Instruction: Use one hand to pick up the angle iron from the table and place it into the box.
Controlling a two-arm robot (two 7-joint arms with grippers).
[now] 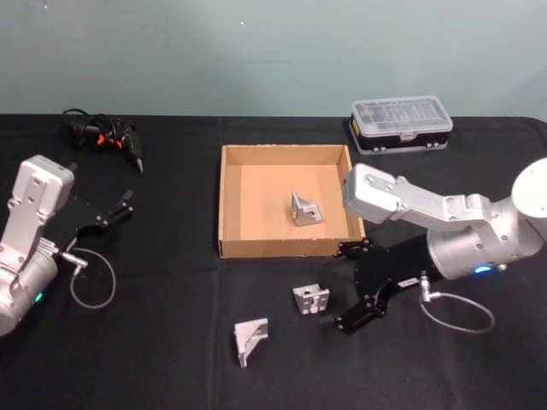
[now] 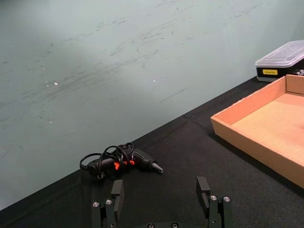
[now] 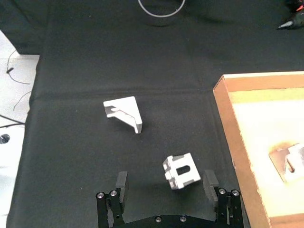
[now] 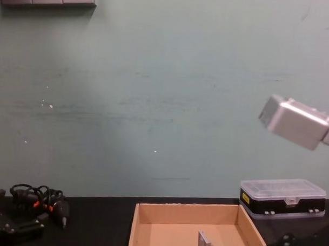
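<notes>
Right gripper (image 3: 165,184), fingers spread wide, faces an angle iron (image 3: 182,171) on the table (image 3: 71,142) just beyond its tips, seemingly nearer one finger (image 3: 209,180); closing off-centre may twist or flick it away. Left gripper (image 2: 160,190) idles, fingers apart, cables (image 2: 118,161) beyond them.

1 angle iron (image 1: 306,209) in box (image 1: 282,248), 2 on black table (image 1: 171,256)

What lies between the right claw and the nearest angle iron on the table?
Nothing: in the head view, only bare table separates the open right claw from the angle iron. The right wrist view shows the same.
</notes>
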